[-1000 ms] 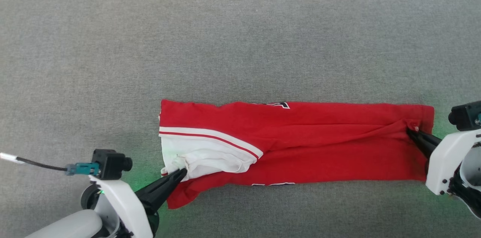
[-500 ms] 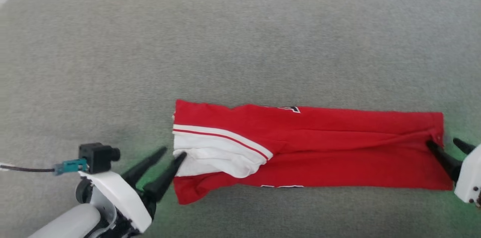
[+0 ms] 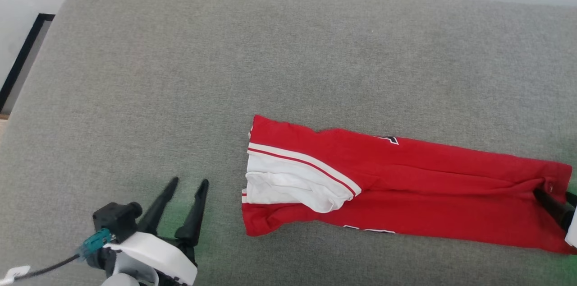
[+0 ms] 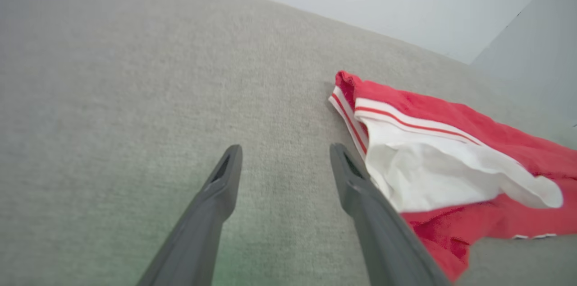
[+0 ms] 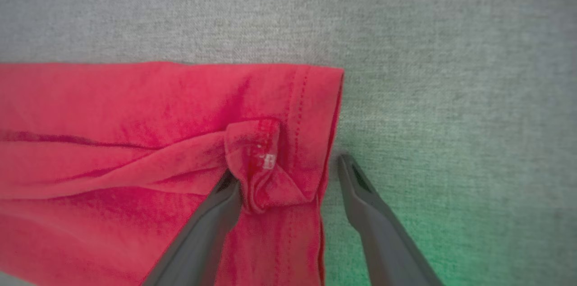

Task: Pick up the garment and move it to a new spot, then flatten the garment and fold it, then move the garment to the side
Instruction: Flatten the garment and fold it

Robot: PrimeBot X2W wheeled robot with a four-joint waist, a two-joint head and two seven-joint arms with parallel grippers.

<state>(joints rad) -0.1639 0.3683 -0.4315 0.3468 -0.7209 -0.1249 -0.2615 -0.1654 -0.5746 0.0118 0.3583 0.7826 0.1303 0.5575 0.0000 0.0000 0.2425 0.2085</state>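
The grey cushion (image 3: pixel 180 74) spans the frame; the garment (image 3: pixel 428 186) lies on it, a folded band from centre to right edge. My left gripper (image 3: pixel 189 182) stands released at lower left, apart from the garment; my right gripper (image 5: pixel 287 168) gapes, straddling the garment's bunched corner.

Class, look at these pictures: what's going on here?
A two-armed robot is working on a red T-shirt with a white sleeve, which lies folded into a long strip on a grey cushion. The left gripper is beside the sleeve end, jaws open, not touching the cloth. The right gripper is at the hem end, jaws open and straddling the hem edge, one finger by a bunched fold. Neither grips the shirt.
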